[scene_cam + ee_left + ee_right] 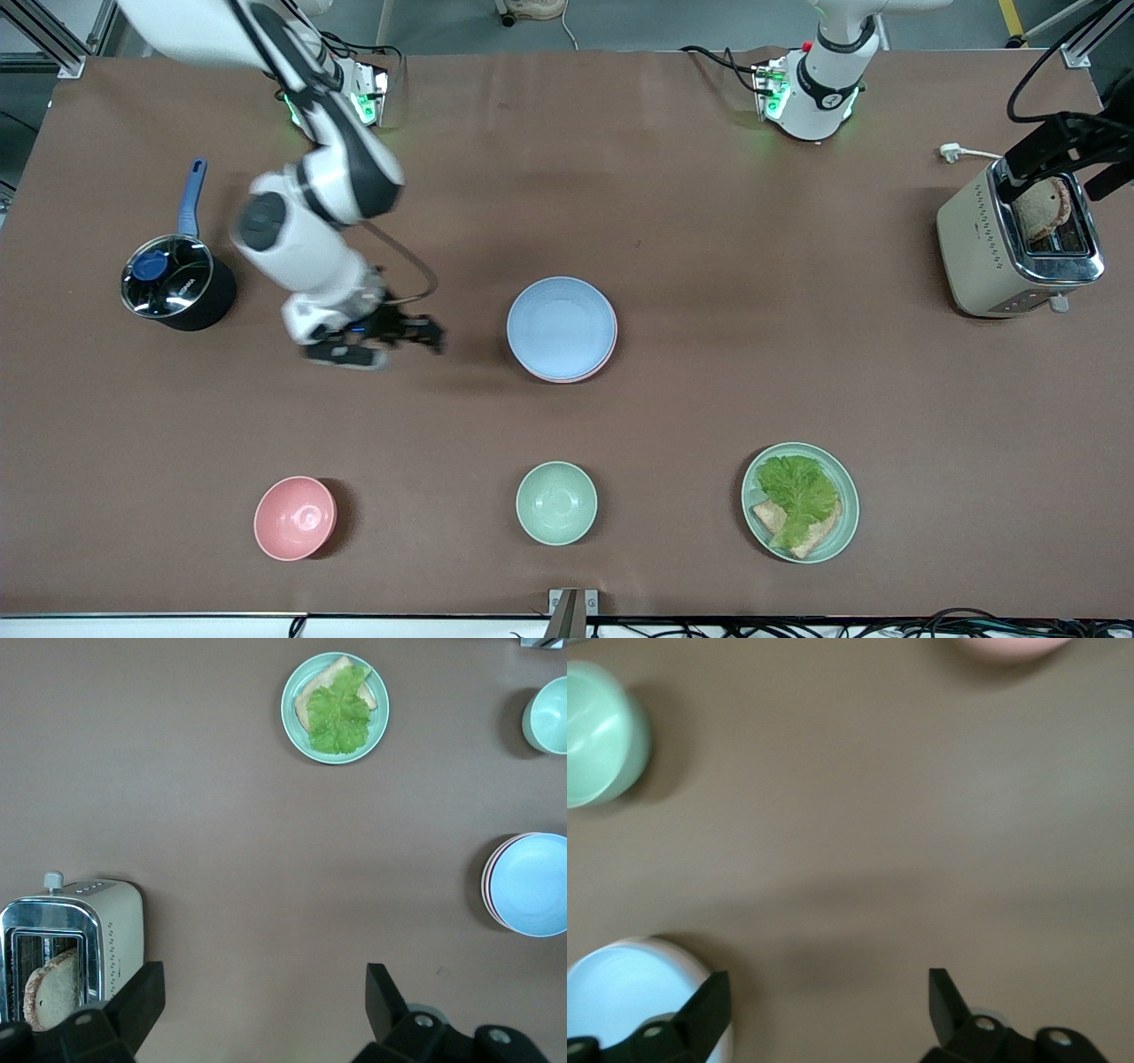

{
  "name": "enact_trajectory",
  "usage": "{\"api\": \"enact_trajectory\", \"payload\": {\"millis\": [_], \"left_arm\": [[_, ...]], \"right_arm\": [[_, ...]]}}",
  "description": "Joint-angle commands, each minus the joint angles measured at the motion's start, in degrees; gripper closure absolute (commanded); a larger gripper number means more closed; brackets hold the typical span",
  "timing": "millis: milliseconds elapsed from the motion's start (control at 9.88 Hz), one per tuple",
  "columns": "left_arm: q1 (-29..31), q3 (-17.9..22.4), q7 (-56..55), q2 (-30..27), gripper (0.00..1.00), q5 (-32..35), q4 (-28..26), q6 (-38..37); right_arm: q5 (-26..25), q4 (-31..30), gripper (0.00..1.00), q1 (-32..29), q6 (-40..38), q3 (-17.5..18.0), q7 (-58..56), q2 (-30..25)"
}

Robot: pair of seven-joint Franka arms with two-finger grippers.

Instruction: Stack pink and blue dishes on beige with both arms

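The light blue plate (561,326) lies on top of a stack in the middle of the table, with the pink plate's rim (603,358) showing just under it. In the left wrist view the blue plate (532,884) rests on layered rims (486,882); the beige plate cannot be made out separately. My right gripper (390,341) is moving well above the table, open, beside the stack, toward the right arm's end, with nothing between its fingers (828,992). My left gripper (1063,159) is up over the toaster, open and empty (266,983).
A toaster (1010,248) with bread in it stands at the left arm's end. A black pot (173,283) with a blue handle sits at the right arm's end. Nearer the front camera are a pink bowl (295,517), a mint bowl (556,502) and a mint plate with lettuce (842,523).
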Motion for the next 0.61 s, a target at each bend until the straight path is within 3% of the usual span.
{"api": "enact_trajectory", "payload": {"millis": [0, 304, 506], "left_arm": [[0.6, -1.3, -1.6, 0.5, 0.00, 0.0, -0.8, -1.4], [-0.5, -1.2, -2.5, 0.5, 0.00, 0.5, -1.1, -0.7], [-1.0, -0.8, -3.2, 0.5, 0.00, 0.6, -1.6, -0.8]], "right_arm": [[-7.0, 8.4, 0.00, -4.4, -15.1, -0.7, 1.1, -5.5], [-6.2, 18.8, 0.00, -5.5, -30.7, -8.5, -5.2, -10.7], [0.7, 21.6, 0.00, -5.4, -41.3, -14.1, -10.0, -14.6]]}}
